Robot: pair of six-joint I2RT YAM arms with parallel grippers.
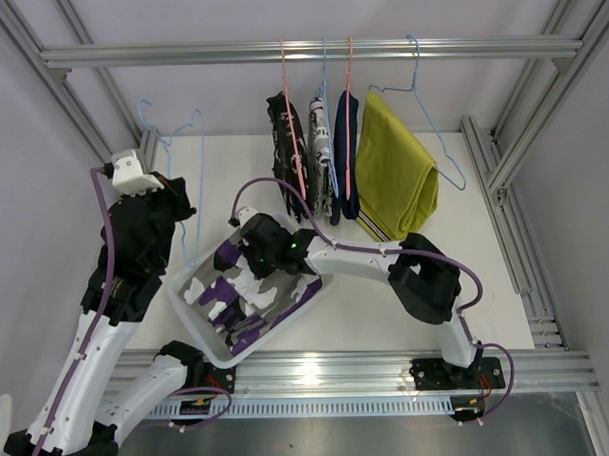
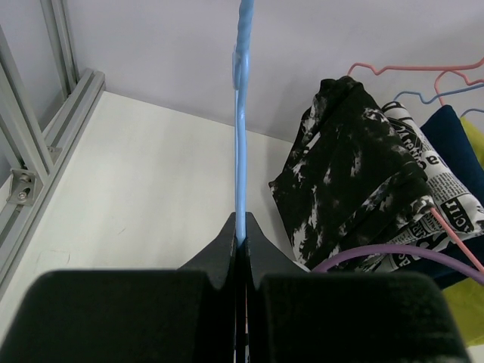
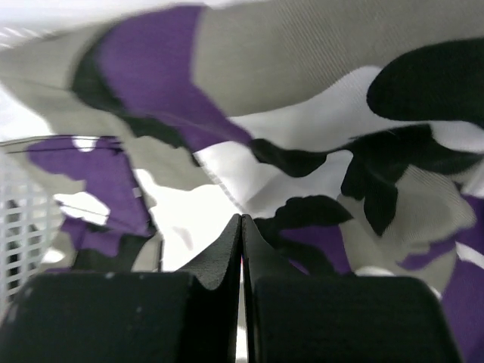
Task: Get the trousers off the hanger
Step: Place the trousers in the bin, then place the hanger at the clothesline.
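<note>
Left gripper [image 2: 240,239] clamps the blue hanger [image 2: 242,128] at frame left. Right gripper [image 3: 241,225], jaws pressed together, sits over the camouflage trousers [image 1: 250,298] in the basket [image 1: 191,315], lower centre.

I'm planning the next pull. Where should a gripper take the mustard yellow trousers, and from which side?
Probably the hanging lower edge near the striped waistband of the mustard yellow trousers, approached from the right: that side has no neighbour, while the navy pair crowds its left.

The top view looks down from above the near edge over the whole tabletop [image 1: 466,272]. The left wrist view faces the hanging trousers [image 2: 348,174], which the top view shares. The right wrist view sits close against camouflage cloth [image 3: 302,113].
</note>
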